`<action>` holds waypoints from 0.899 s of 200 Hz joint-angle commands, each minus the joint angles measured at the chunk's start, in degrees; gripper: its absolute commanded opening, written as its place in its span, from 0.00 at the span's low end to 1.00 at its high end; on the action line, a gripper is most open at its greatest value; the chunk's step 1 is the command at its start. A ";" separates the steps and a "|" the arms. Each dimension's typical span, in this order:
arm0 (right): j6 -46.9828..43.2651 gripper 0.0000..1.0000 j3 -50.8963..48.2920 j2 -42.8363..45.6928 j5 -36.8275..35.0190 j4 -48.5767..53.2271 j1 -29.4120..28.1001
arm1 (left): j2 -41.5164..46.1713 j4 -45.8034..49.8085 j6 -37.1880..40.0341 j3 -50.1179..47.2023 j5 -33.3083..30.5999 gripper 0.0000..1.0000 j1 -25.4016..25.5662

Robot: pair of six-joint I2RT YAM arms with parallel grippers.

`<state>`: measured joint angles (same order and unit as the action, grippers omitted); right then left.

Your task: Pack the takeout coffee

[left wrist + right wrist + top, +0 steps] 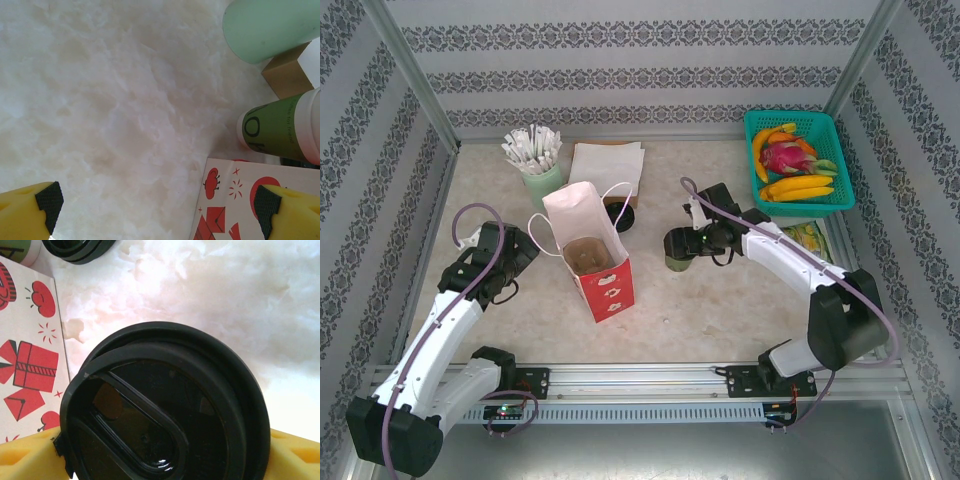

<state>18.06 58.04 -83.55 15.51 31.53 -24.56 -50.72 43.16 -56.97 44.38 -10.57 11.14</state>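
Note:
The takeout coffee (678, 250), an olive-green cup with a black lid (165, 420), stands upright on the table to the right of the red and white paper bag (605, 285). My right gripper (684, 243) is over it, its jaws open. One yellow finger (30, 457) stands at each side of the lid, close against its rim. The bag stands open at the top, with its printed side (25, 365) just left of the cup. My left gripper (523, 250) is open with nothing in it, low over the table left of the bag (240, 200).
A pale green cup of white sticks (542, 180) and a napkin stack (607, 168) stand behind the bag. A cream-rimmed green cup (277, 127) and black lids (80, 247) sit close behind it. A teal fruit basket (790, 116) is at the back right.

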 commanded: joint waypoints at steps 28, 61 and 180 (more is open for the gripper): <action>0.74 0.95 -0.45 1.93 -1.87 4.24 -0.59 | 0.36 -1.84 0.86 -1.66 0.37 1.00 -0.65; 1.17 0.98 1.84 2.34 -2.24 5.83 -0.59 | 0.40 -1.86 0.68 -2.02 0.46 1.00 -0.65; 7.44 0.98 16.28 -5.57 -7.41 24.55 -2.04 | -1.17 -1.78 1.36 -1.85 -0.48 1.00 -0.67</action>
<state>24.18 70.43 -86.67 11.33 49.32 -25.78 -51.35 42.09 -56.97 42.76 -10.33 11.14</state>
